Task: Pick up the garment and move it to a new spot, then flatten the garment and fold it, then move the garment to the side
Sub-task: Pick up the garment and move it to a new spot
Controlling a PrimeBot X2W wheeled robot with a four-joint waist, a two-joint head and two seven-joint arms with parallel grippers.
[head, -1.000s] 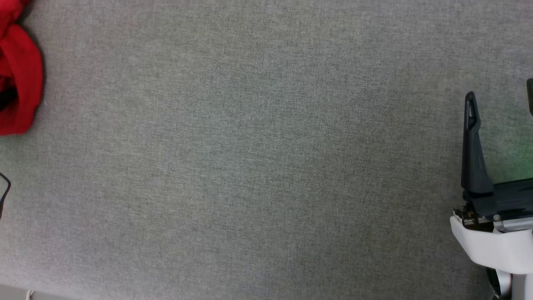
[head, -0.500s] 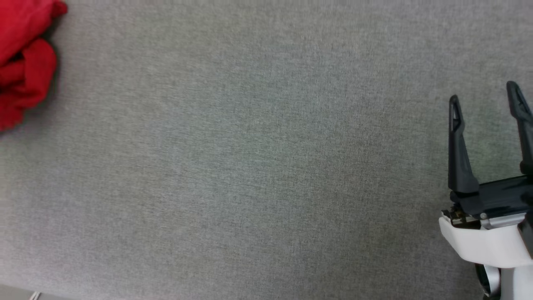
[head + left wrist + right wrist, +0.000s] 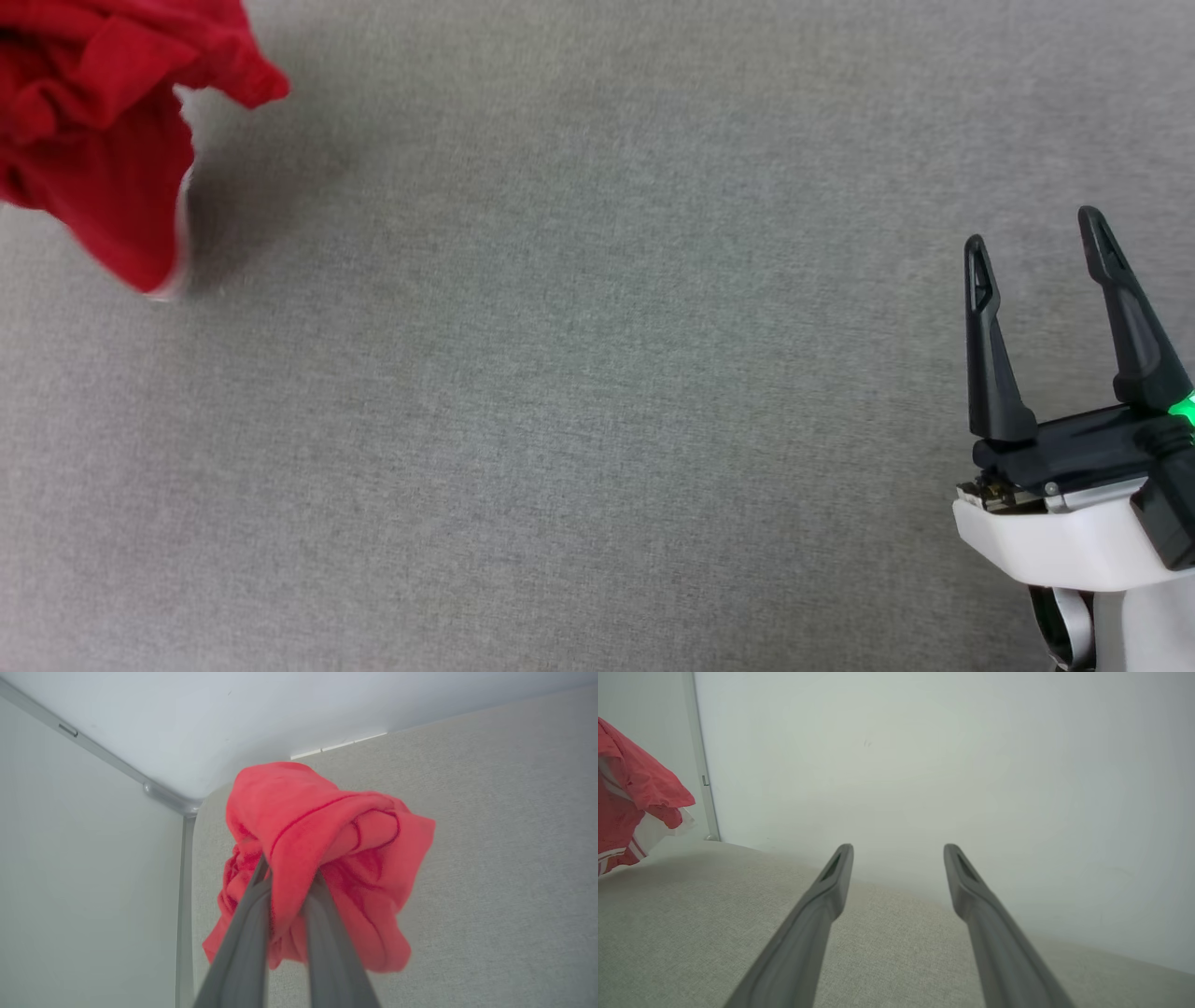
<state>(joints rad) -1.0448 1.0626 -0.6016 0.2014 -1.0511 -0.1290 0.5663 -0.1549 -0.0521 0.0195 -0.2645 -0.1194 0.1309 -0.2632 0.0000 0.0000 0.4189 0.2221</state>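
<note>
The garment point(image 3: 103, 121) is a bunched red cloth with a strip of white trim. It hangs at the upper left of the head view and throws a shadow on the grey surface. In the left wrist view my left gripper point(image 3: 289, 877) is shut on a fold of the garment point(image 3: 327, 826), and the cloth hides its fingertips. The bunch dangles below the grip, above the table's corner. My right gripper point(image 3: 1034, 233) stands open at the lower right, far from the cloth, with nothing between its fingers. The right wrist view has the garment point(image 3: 626, 807) at its left edge, beyond the open right gripper point(image 3: 899, 851).
A grey fabric-covered table point(image 3: 597, 392) spreads across the head view. A pale wall point(image 3: 924, 742) stands behind it, with a vertical metal strip point(image 3: 705, 779) near the corner. The table's edge point(image 3: 184, 914) runs close to the hanging cloth.
The head camera has shifted, so the right gripper shows more fully. The garment has come up off the table and further into view at the upper left, now hanging as a bunch.
</note>
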